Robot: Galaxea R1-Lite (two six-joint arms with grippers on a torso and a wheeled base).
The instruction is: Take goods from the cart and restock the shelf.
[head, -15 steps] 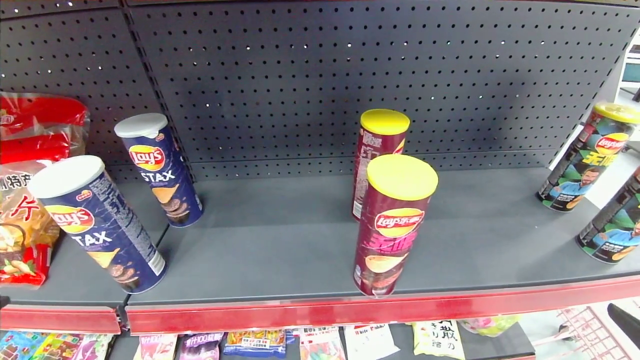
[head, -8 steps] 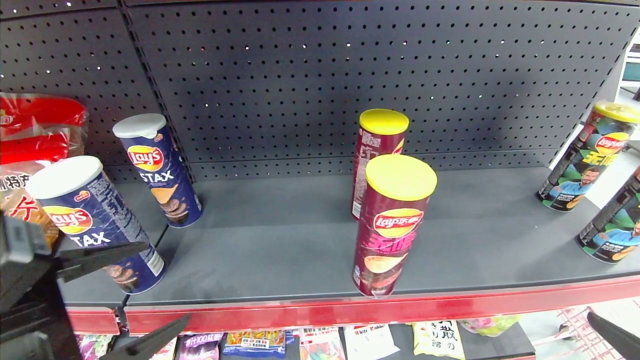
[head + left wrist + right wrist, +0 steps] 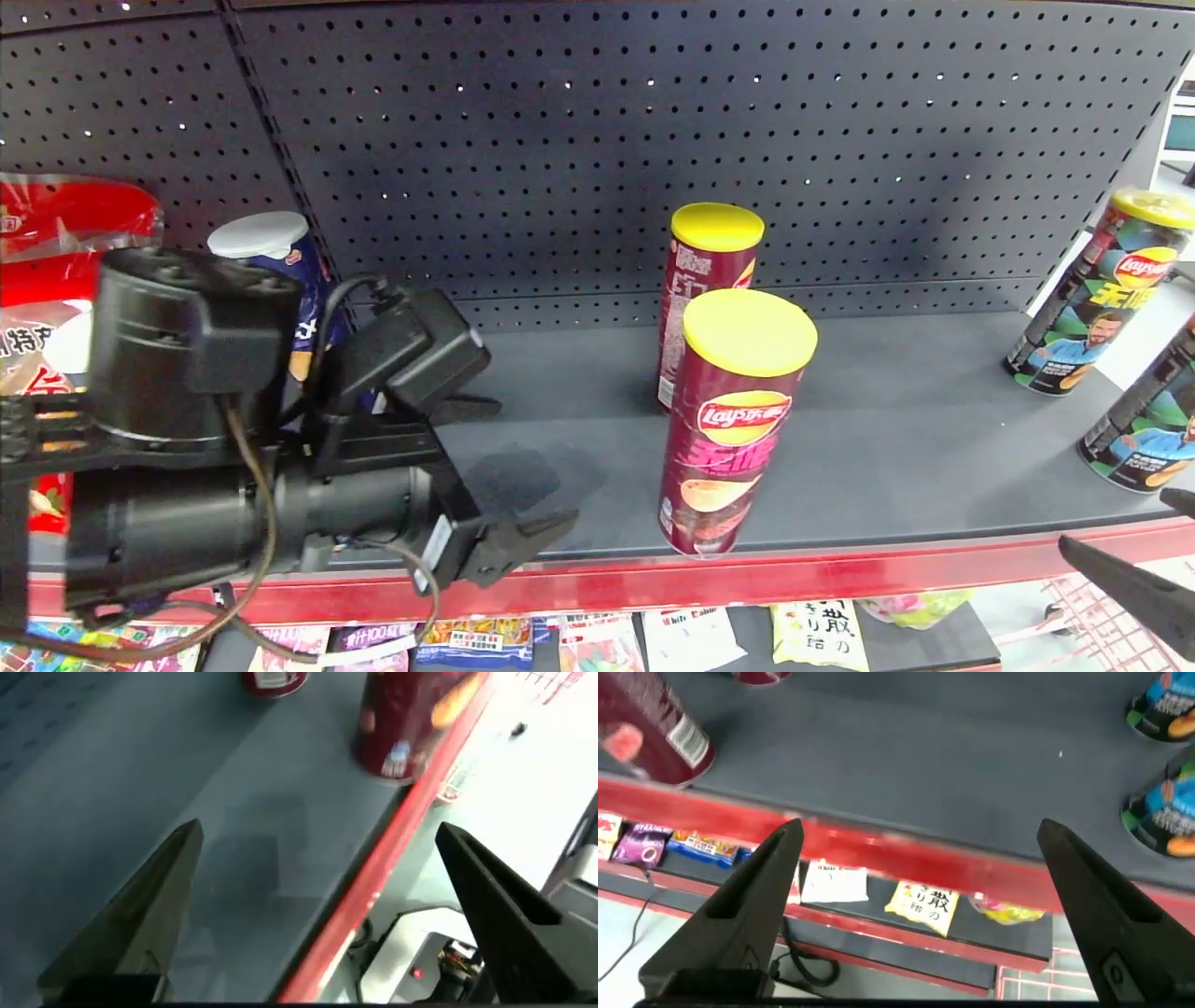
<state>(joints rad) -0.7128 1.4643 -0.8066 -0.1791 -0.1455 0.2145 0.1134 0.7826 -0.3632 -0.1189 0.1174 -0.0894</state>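
Front can: upright at the shelf front edge.
Back can: upright, just behind it.
Left gripper: open, empty.
Right gripper: open, empty.

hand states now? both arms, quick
Left hand: open, empty, over the shelf.
Right hand: open, empty.

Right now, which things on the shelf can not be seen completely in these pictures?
- Dark blue chip tube with white lid: head view, lower part behind the left arm.
- Green-and-black tube nearest the front: head view, cut by the right edge.
- Front dark red tube: left wrist view, top cut off by the edge, blurred.
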